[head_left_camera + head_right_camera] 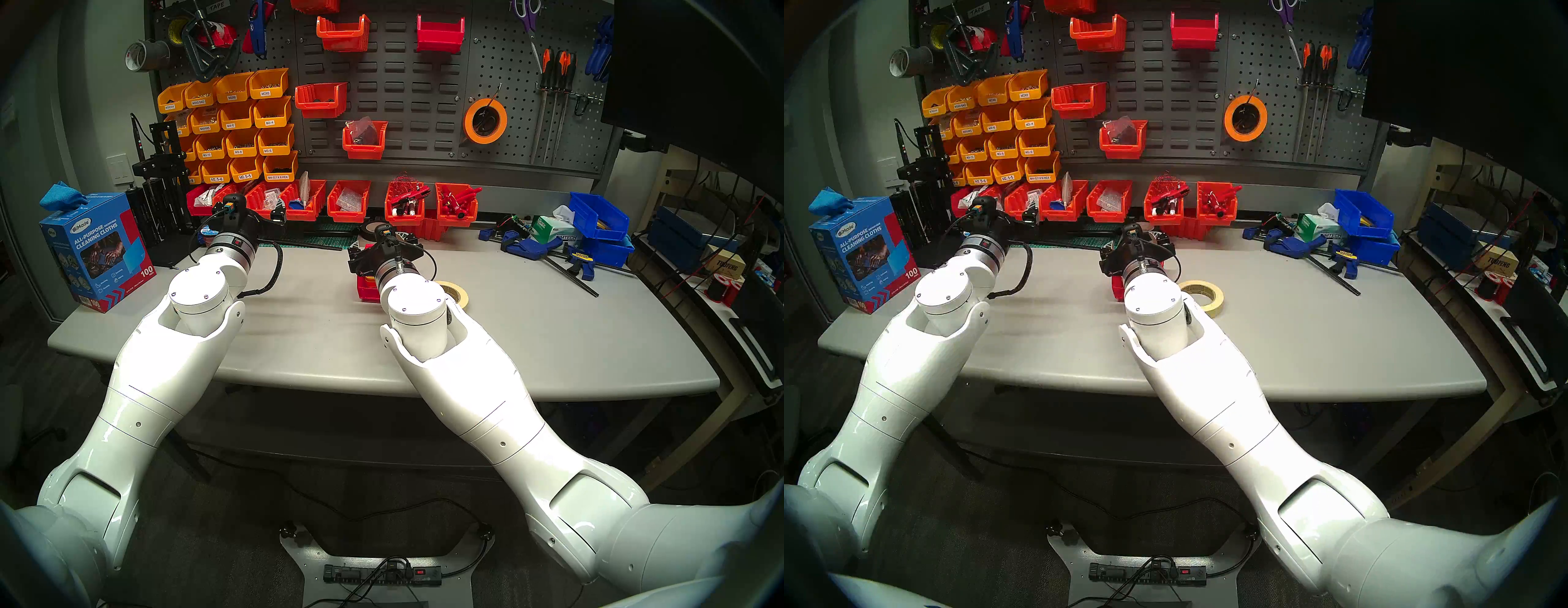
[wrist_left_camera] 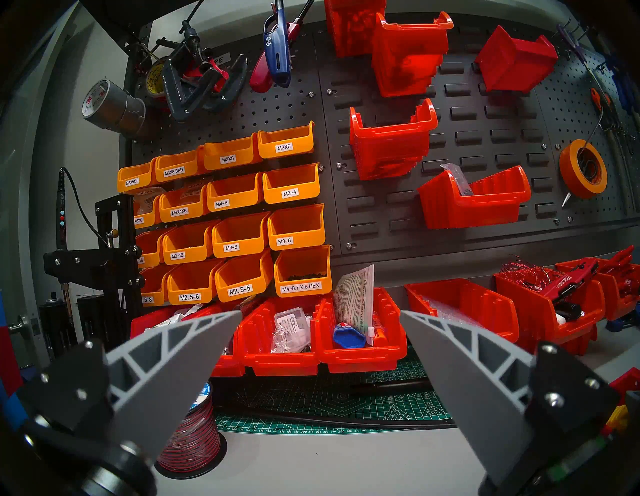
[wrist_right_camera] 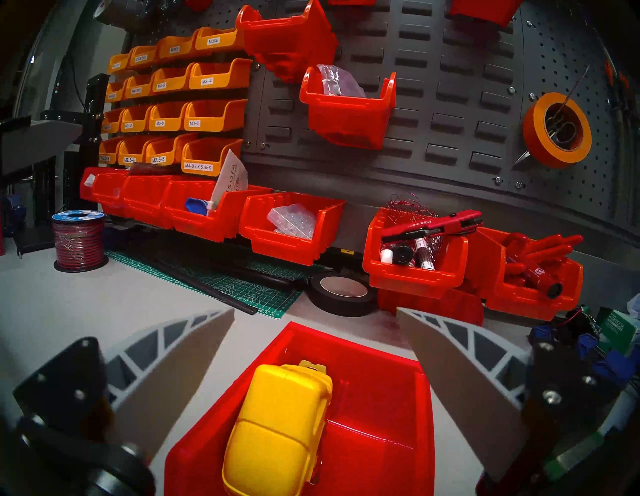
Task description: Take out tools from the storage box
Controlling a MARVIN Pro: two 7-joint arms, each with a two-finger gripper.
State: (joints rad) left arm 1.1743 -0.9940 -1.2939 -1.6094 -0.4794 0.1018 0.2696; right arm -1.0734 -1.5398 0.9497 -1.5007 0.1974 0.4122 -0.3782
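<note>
The red storage box [image 3: 377,398] stands on the table right under my right gripper [image 3: 315,311], which is open with one finger on either side above it. The yellow tape measure [image 3: 277,426] lies inside the box on its left side; its label does not show. In the head views only a corner of the box [image 1: 365,289] shows beneath my right wrist. The cream masking-tape roll [image 1: 1205,296] lies flat on the table just right of the box, outside it. My left gripper [image 2: 320,311] is open and empty, held above the table's back left.
A black tape roll [image 3: 341,294] lies behind the box by the green cutting mat [image 3: 221,280]. Orange-red bins with parts [image 1: 345,206] line the back. A wire spool [image 2: 194,433] sits near my left gripper. Blue clamps [image 1: 534,248] and blue bins [image 1: 598,214] lie at the right.
</note>
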